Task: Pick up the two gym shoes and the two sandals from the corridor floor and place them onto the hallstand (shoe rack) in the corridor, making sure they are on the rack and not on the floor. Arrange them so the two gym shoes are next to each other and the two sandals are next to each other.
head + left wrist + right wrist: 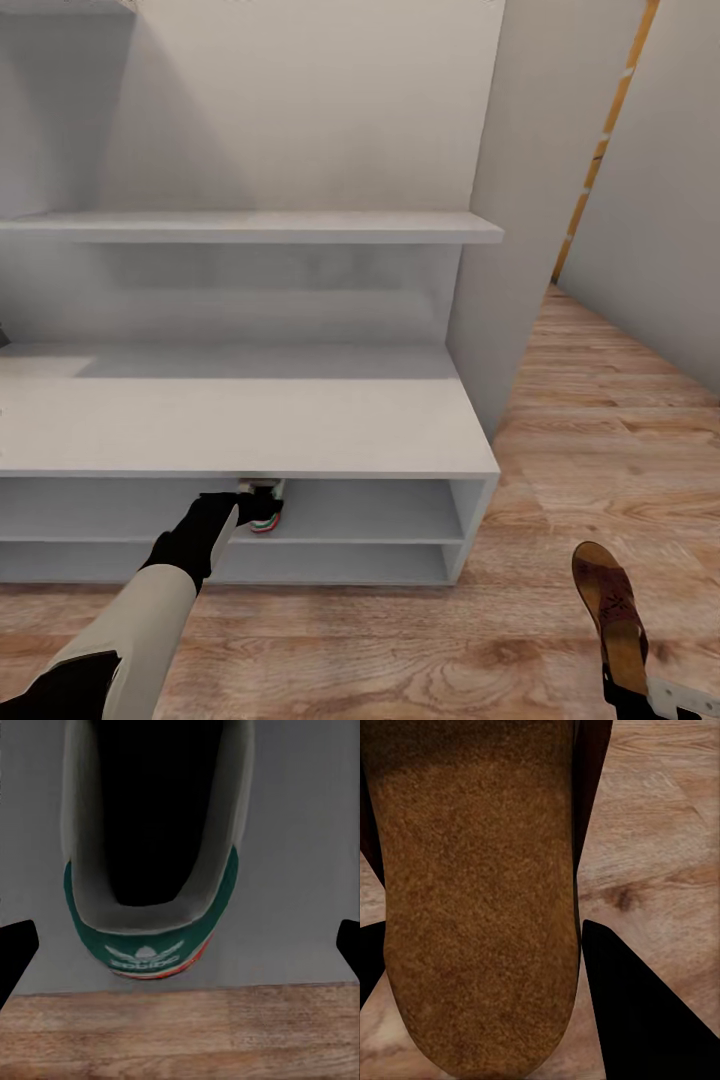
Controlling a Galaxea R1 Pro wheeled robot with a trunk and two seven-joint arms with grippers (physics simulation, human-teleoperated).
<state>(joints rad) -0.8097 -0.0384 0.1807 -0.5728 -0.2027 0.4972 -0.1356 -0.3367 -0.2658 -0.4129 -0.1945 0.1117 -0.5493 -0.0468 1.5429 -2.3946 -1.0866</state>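
Left gripper (243,508), jaws wide, faces the gym shoe (154,862) heel-on, long axis running straight ahead into the hallstand (300,440); the right gripper (480,1020) clasps a sandal (472,892).

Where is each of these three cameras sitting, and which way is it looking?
Head view: high on the robot, looking forward and down at the hallstand and corridor floor; both arms show, the left gripper at the shelf under the bench.
Left wrist view: near the left gripper, looking along its fingers at a gym shoe heel on the shelf.
Right wrist view: near the right gripper, looking along a sandal insole above the floor.
Shared: the shoe and sandal also appear in the head view.
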